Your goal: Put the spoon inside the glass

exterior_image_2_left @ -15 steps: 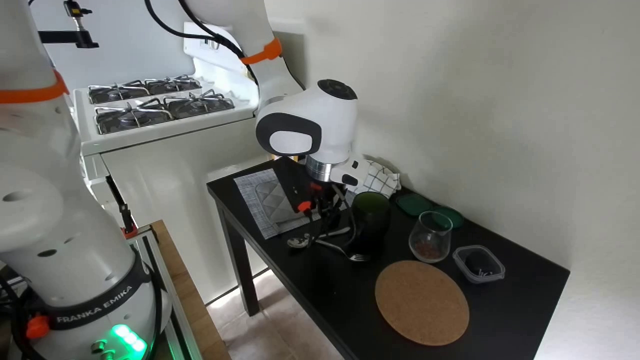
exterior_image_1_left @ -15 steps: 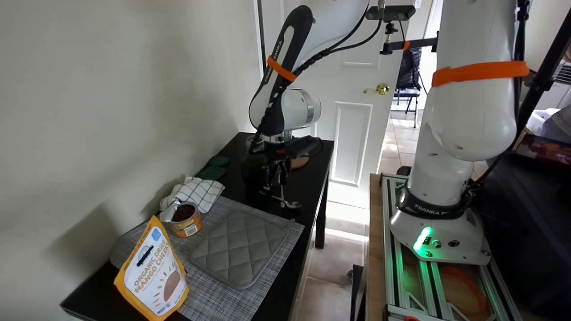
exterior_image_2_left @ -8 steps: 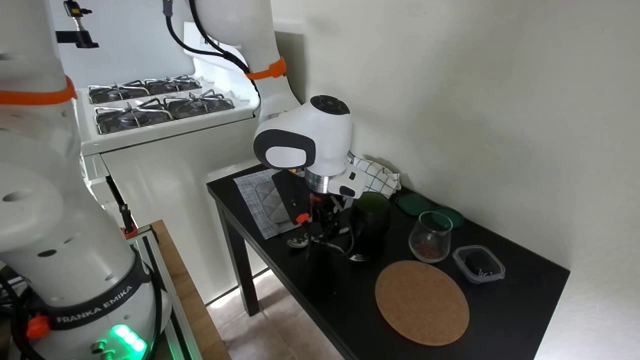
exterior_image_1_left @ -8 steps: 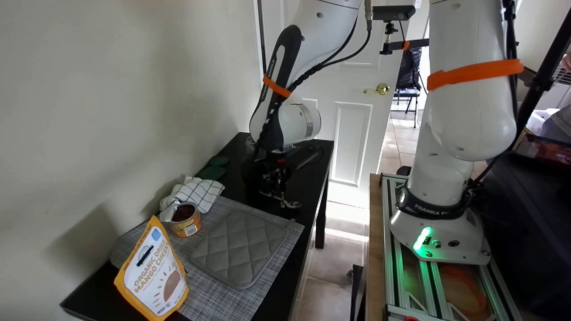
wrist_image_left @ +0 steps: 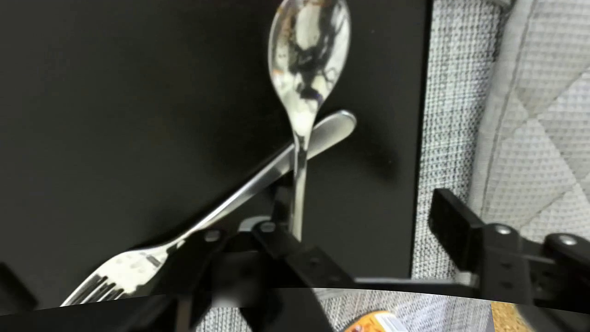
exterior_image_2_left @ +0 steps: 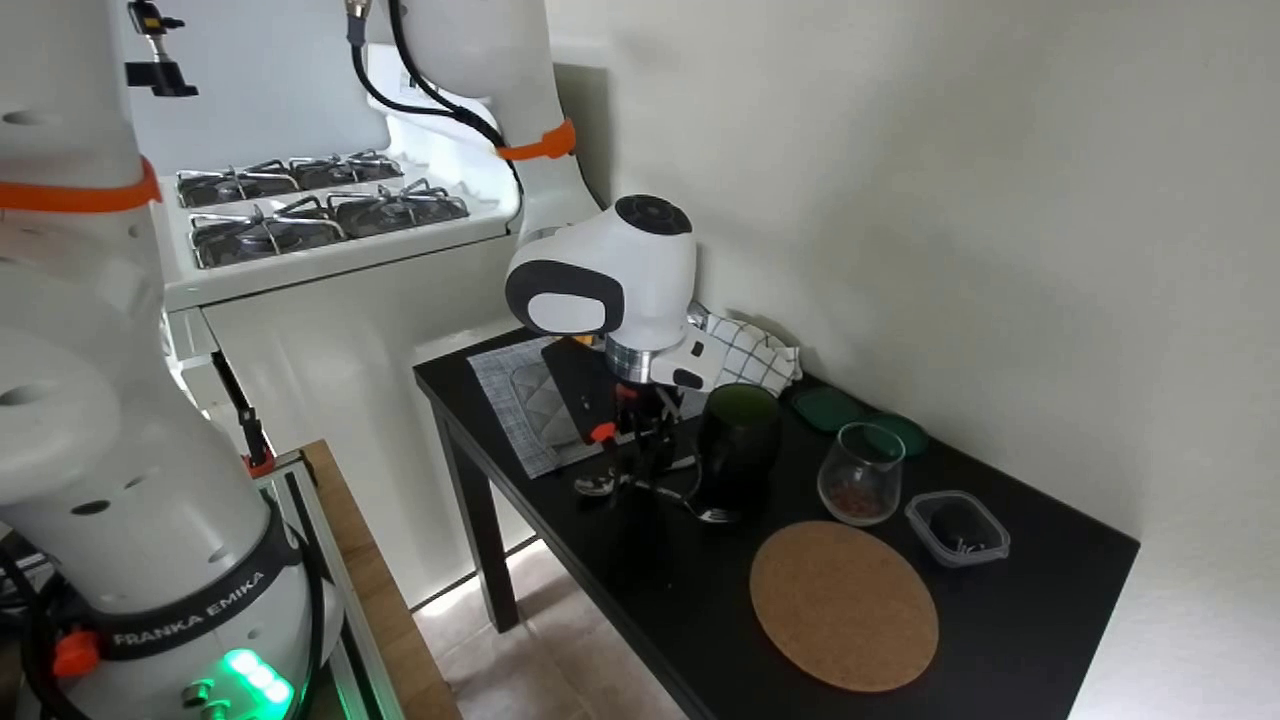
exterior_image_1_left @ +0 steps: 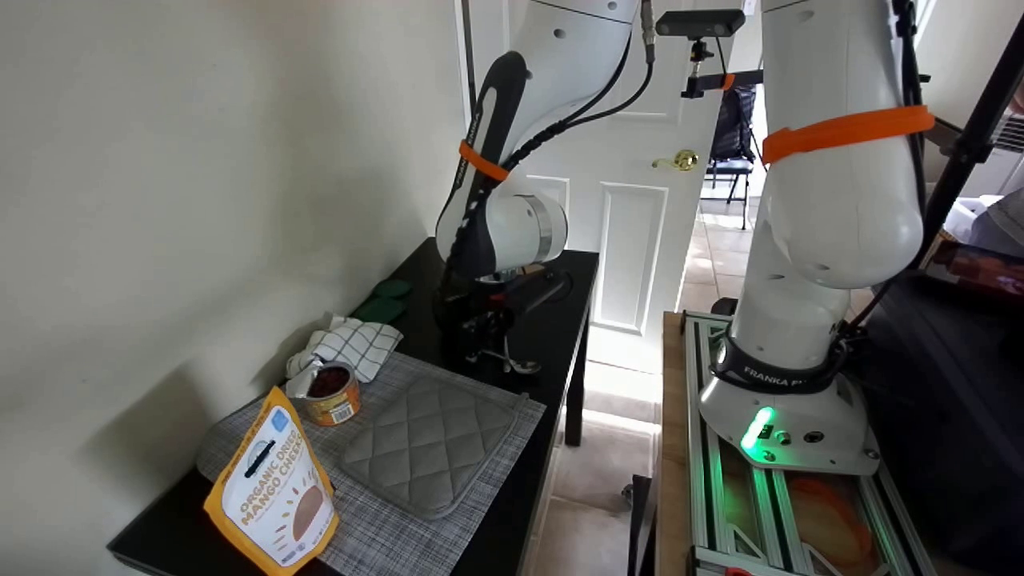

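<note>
The spoon lies on the black table, its bowl (wrist_image_left: 309, 50) at the top of the wrist view and its handle running down over the handle of a fork (wrist_image_left: 124, 272). My gripper (wrist_image_left: 366, 216) is open low over the cutlery. The spoon's handle passes between the jaws, close beside the left finger; whether they touch I cannot tell. Its lower end is hidden behind the gripper. In an exterior view the clear glass (exterior_image_2_left: 862, 460) stands upright farther along the table, with something reddish showing at its bottom.
A dark green tumbler (exterior_image_2_left: 740, 440) stands right beside the gripper. A brown round disc (exterior_image_2_left: 845, 605) and a small clear plastic box (exterior_image_2_left: 957, 530) lie near the glass. A quilted grey pad (exterior_image_1_left: 432, 440), an open can (exterior_image_1_left: 332, 394) and a yellow pouch (exterior_image_1_left: 276, 488) occupy the other end.
The arm has come down to the table over the cutlery, then shifted slightly sideways. Spoon, fork and glasses show no visible movement.
</note>
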Controlling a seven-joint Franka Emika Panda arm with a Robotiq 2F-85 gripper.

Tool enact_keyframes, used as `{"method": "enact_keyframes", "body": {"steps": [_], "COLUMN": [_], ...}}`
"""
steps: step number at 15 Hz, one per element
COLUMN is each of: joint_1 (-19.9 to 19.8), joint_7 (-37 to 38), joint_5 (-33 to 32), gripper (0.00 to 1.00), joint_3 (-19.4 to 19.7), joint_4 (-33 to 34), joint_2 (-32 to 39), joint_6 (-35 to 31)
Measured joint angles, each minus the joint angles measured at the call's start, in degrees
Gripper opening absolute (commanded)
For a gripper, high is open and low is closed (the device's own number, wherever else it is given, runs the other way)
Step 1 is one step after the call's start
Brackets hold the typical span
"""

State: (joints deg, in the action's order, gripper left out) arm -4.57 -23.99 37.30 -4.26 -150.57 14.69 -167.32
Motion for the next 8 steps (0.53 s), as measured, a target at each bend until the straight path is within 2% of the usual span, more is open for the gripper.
{"method": "enact_keyframes", "body": {"steps": [6, 8], "joint_1": [-0.41, -0.42], "joint_7": [-0.29, -0.29], "joint_5": [0.04, 0.02], "gripper": [0.78, 0.53], "joint_3": [0.18, 0.32], "joint_4": [0.64, 0.85], "joint_2": [1.02, 2.03], "joint_6": [-1.37, -2.44]}}
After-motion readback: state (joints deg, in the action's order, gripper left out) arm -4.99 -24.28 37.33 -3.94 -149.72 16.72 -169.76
